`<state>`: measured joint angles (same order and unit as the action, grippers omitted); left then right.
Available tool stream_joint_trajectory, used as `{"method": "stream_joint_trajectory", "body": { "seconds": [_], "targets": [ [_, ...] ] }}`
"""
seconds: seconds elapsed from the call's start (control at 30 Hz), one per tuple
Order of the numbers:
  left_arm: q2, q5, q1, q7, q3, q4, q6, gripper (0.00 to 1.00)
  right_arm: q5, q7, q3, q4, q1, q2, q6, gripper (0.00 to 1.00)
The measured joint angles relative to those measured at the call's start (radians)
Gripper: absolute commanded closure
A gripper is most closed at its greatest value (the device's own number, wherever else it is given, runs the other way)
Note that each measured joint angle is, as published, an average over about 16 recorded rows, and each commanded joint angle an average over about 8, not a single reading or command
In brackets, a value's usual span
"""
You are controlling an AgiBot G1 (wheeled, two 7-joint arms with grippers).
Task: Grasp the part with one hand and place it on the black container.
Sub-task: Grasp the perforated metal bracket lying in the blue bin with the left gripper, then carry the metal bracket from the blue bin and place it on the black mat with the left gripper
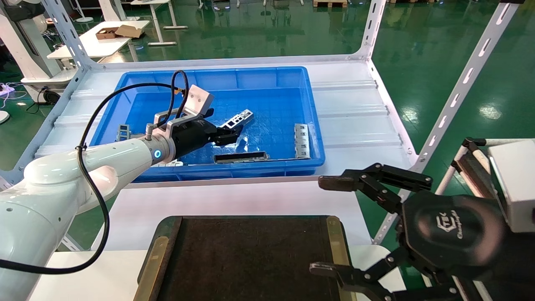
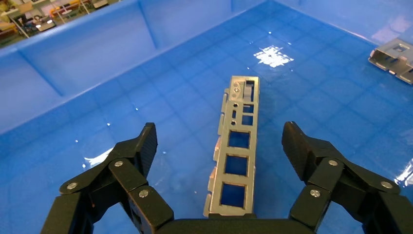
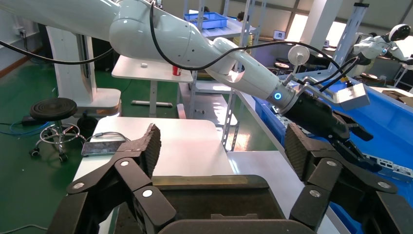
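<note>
Jaws spread wide, the left arm's black linkage-fingered tool (image 2: 220,146) hangs low over the small silver-grey sheet-metal part with square cutouts (image 2: 236,148), which lies flat on the floor of the blue plastic bin (image 1: 267,77), straddled but untouched. Best, I'd say, to sink lower and pinch across its narrow width. Parked beside the flat matte-black container with brass-coloured strips (image 1: 250,259), the right tool (image 1: 334,225), also open, bears an unreadable logo.

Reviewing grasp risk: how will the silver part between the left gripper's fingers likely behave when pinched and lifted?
The part is thin perforated sheet metal: probably light and stiff. Its bare metal sides may slip or twist between the open left gripper fingers. It seems unlikely to roll.
</note>
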<state>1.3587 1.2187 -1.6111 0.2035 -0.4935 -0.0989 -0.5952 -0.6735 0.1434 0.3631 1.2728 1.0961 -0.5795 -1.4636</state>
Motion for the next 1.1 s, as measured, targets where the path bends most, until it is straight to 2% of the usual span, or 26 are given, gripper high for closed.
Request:
{"method": "stream_joint_trajectory", "body": {
  "seconds": [1.1],
  "targets": [
    [-0.005,-0.066,0.006,-0.053,-0.062,-0.044,-0.004,1.0,0.0,0.0,0.0,0.0,0.0,0.0,0.0,1.0]
  ]
}}
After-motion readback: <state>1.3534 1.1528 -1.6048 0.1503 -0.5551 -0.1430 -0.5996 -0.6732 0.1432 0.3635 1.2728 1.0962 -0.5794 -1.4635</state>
